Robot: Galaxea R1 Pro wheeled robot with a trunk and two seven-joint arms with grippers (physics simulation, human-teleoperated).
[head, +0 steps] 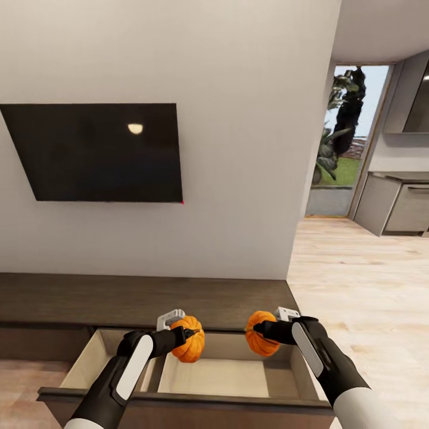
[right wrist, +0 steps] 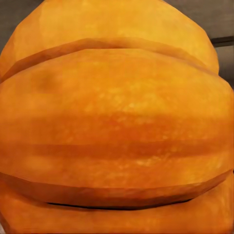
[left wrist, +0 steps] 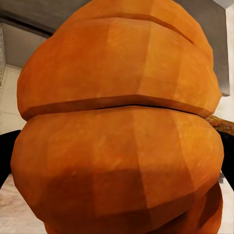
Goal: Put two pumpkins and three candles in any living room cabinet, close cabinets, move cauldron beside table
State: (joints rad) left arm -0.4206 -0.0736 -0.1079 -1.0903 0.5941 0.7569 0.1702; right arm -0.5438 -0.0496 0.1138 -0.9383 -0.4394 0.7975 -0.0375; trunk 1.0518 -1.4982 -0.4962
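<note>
The cabinet [head: 143,301] runs low along the wall under the TV [head: 98,152], and its right drawer [head: 208,375] is pulled wide open, bare inside. Over the drawer's left half, the left gripper [head: 182,333] is clamped on a pumpkin [head: 189,341], which hangs in the air above the drawer floor. Over the right half, the right gripper [head: 262,330] is clenched on the other pumpkin [head: 261,333], likewise held clear of the wood and close to the drawer's back edge.

From here, I'd worry about the drop. Both pumpkins are round and held fairly high, so letting go now could send one bouncing or rolling over the low drawer wall onto the floor. The right one also sits near the cabinet top's lip; lowered carelessly, it could catch there instead of going in. The two arms are close together, so a sideways nudge might knock pumpkin against pumpkin.
</note>
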